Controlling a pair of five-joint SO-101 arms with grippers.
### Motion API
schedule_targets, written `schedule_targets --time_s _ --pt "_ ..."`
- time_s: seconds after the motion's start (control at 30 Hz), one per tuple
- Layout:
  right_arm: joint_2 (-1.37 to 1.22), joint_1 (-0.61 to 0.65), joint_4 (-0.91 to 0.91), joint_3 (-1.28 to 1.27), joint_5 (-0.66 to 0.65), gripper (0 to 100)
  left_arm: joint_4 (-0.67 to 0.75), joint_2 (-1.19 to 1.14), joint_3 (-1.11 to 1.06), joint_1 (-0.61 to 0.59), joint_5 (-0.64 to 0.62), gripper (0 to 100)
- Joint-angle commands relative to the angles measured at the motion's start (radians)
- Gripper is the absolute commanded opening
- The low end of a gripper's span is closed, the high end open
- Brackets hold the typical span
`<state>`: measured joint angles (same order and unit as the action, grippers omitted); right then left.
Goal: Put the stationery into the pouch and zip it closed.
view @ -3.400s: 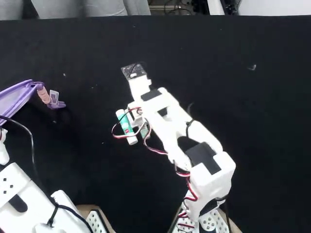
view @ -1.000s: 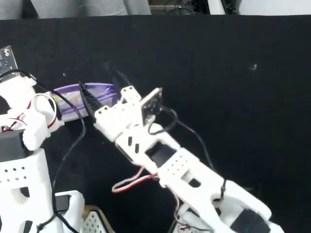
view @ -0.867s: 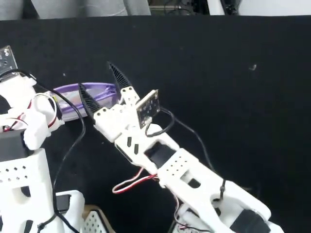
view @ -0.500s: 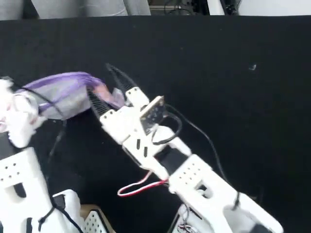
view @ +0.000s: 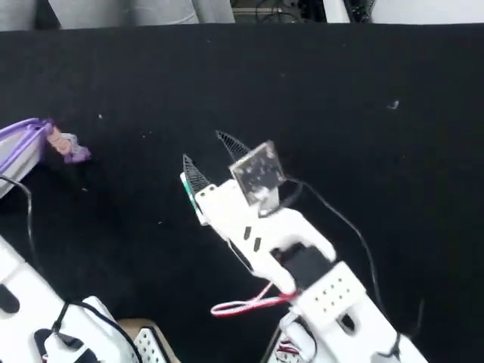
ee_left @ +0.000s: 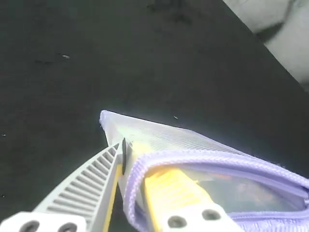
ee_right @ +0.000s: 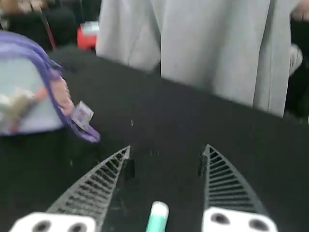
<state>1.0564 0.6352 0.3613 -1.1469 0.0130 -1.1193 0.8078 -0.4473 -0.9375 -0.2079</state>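
At the counter's left edge, the left gripper (ee_left: 130, 159) has its jaws clamped on one end of the purple pouch (view: 21, 142), pinching the clear wall just below the zip band. The zip pull (view: 70, 150) sits at the pouch's other end, the one facing the middle of the counter. Blurred shapes show through the pouch's wall. Near the middle of the black counter (view: 363, 91), well apart from the pouch, the right gripper (view: 206, 151) hangs with its jaws spread wide. A white and green stick (ee_right: 157, 216) lies on the counter beneath it, between the two jaws.
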Motion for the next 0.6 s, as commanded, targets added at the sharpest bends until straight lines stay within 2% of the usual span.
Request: schedule_targets --time_s 0.0,0.3,0.57 --pt "-0.188 -0.015 -0.029 0.044 0.044 20.8 0.034 0.014 0.033 -0.013 -0.005 3" --pt "-0.886 -0.012 0.101 0.473 0.068 20.8 0.028 0.011 0.022 -0.015 -0.003 3" --pt "-1.270 -0.011 0.374 0.872 0.068 20.8 0.028 0.006 0.022 -0.015 -0.003 3"
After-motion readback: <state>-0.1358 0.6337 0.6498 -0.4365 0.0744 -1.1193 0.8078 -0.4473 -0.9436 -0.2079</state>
